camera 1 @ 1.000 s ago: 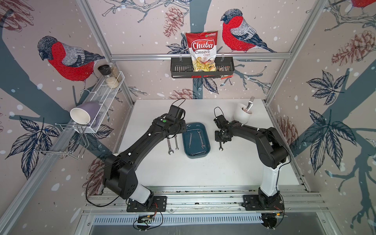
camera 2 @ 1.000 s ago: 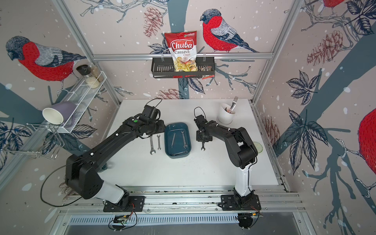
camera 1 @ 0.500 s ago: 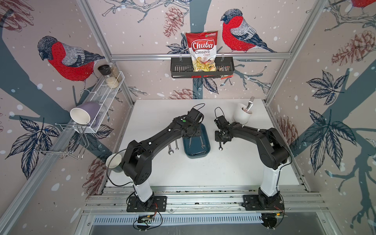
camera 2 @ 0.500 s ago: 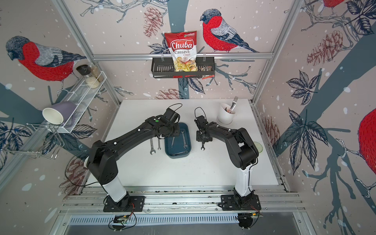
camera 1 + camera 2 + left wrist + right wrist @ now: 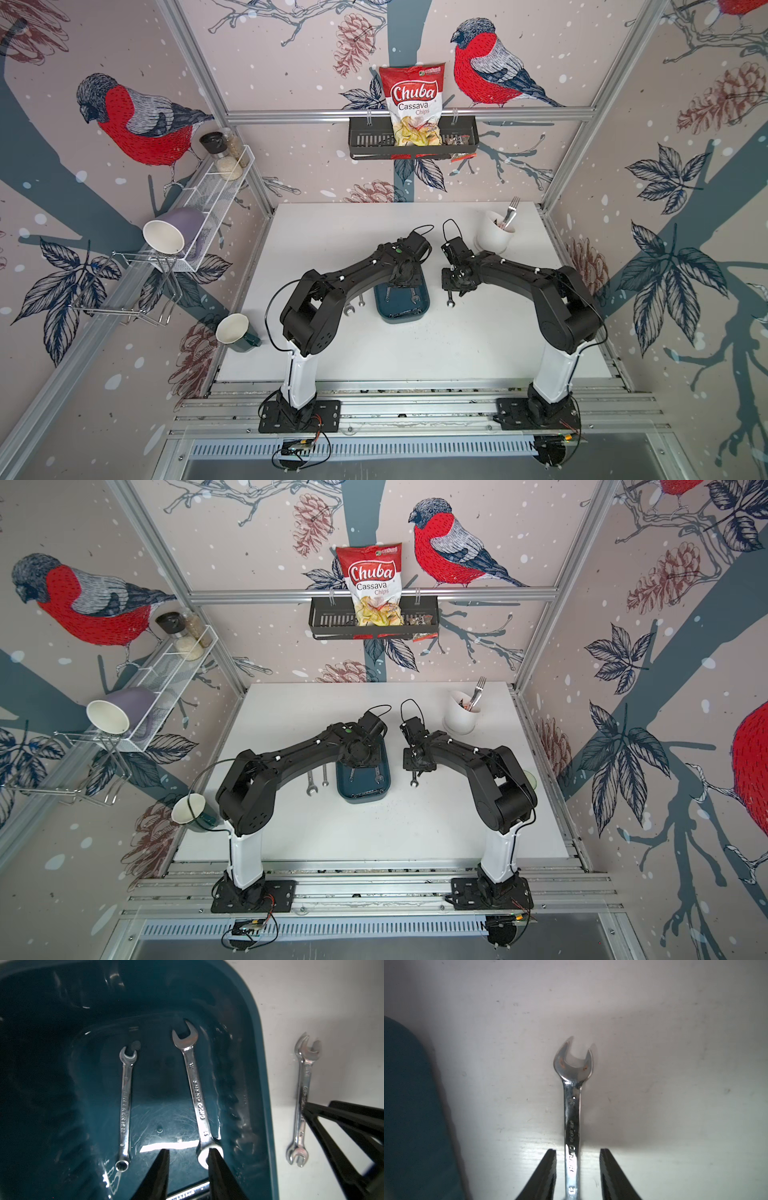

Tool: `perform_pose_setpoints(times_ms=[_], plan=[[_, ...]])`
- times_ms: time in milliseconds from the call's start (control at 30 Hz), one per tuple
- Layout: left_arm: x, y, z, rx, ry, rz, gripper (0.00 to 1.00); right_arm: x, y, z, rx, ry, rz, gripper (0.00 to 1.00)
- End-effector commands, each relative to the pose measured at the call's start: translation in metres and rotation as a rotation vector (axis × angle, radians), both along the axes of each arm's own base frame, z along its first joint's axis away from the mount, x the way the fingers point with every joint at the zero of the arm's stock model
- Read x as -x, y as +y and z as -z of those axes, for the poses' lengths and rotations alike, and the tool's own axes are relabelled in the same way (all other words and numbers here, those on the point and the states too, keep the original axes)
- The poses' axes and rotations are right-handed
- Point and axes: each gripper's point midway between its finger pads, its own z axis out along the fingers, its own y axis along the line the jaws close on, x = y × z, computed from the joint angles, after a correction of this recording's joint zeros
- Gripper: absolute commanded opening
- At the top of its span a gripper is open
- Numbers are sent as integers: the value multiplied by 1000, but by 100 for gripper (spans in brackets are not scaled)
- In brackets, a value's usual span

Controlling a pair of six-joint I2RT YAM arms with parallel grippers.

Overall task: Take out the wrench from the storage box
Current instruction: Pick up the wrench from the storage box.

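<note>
The dark teal storage box [image 5: 419, 312] [image 5: 384, 789] sits mid-table in both top views. In the left wrist view it [image 5: 261, 1084] holds a larger open-ended wrench [image 5: 196, 1093], a slimmer wrench [image 5: 125, 1101] and part of a third wrench [image 5: 187, 1192] under the fingers. My left gripper [image 5: 188, 1153] hangs open inside the box, one fingertip [image 5: 214, 1159] over the larger wrench's near end. Just right of the box another wrench [image 5: 572, 1118] [image 5: 450, 300] lies on the white table. My right gripper [image 5: 577, 1151] is open astride its shaft, with a gap on each side.
Two more wrenches [image 5: 351, 308] [image 5: 361, 300] lie on the table left of the box. A white cup with a fork [image 5: 494, 235] stands at the back right, and a green mug [image 5: 235, 332] at the left edge. Wall shelves hold a chips bag [image 5: 411, 104] and a purple mug [image 5: 174, 232].
My left arm swung right from the wrenches beside the box to over the box, its jaws narrowing. My right gripper opened off the wrench, which lies on the table.
</note>
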Motion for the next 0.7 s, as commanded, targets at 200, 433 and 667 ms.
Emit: perform_pose_setpoints(times_ms=[200,433,667], plan=[[-7,-9,20,-27,5,-1,42,3,-5,-19,-42,-15,16,43],[-11,-12,33,-46,18,-2,45,6,-5,-22,-69,-15,18,43],[-9,2,48,-123,39,-5,45,8,-8,-22,-71,-13,22,43]])
